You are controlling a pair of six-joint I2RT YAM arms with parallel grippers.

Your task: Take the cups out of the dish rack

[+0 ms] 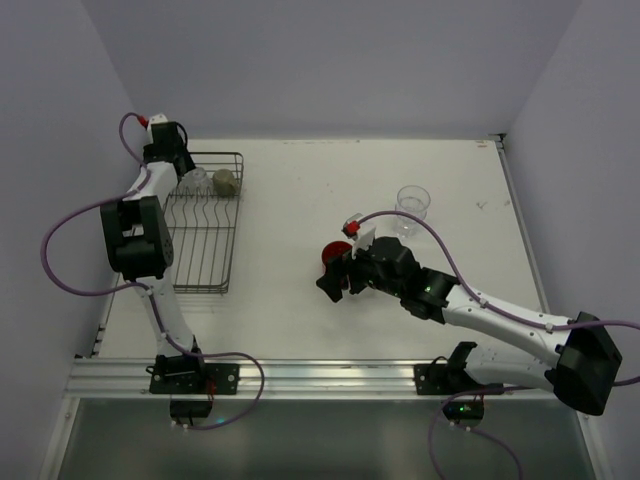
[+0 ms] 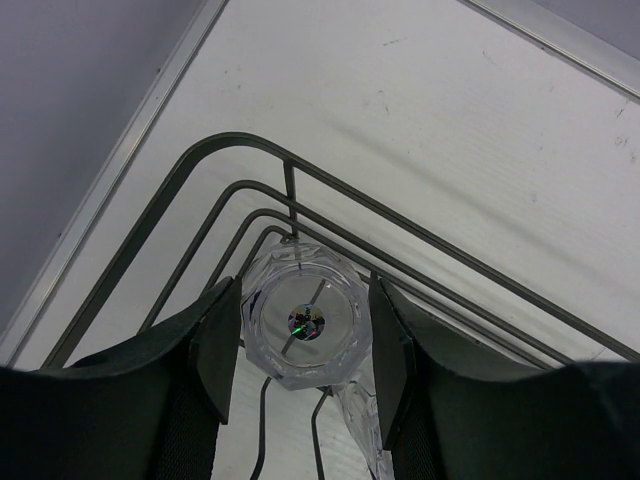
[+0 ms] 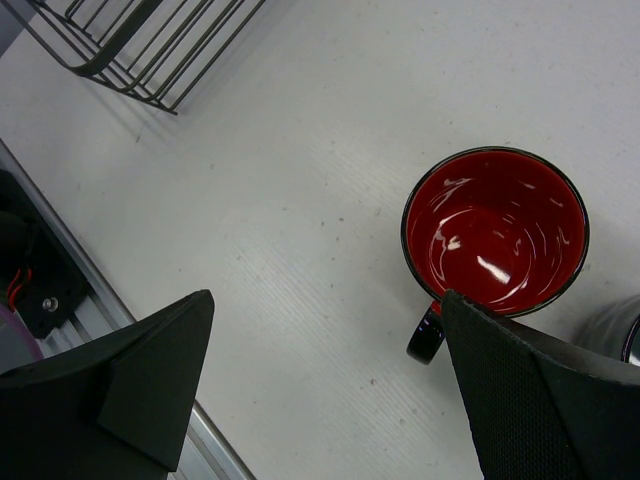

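The dark wire dish rack [image 1: 205,235] lies at the table's left. At its far end are an upside-down clear tumbler [image 1: 195,180] and a greyish-tan cup [image 1: 226,181]. My left gripper [image 1: 180,168] is over that end. In the left wrist view its pads [image 2: 228,350] touch both sides of the tumbler [image 2: 308,320], which still sits among the rack wires [image 2: 290,185]. A red mug [image 1: 337,252] with a dark handle stands upright on the table. My right gripper [image 1: 333,280] is open and empty just in front of it; the mug [image 3: 495,232] lies by the right fingertip [image 3: 520,370].
A second clear tumbler [image 1: 412,203] stands upright on the table at the back right. A corner of the rack [image 3: 150,40] shows in the right wrist view. The metal rail [image 1: 300,378] runs along the near edge. Walls close the left, back and right.
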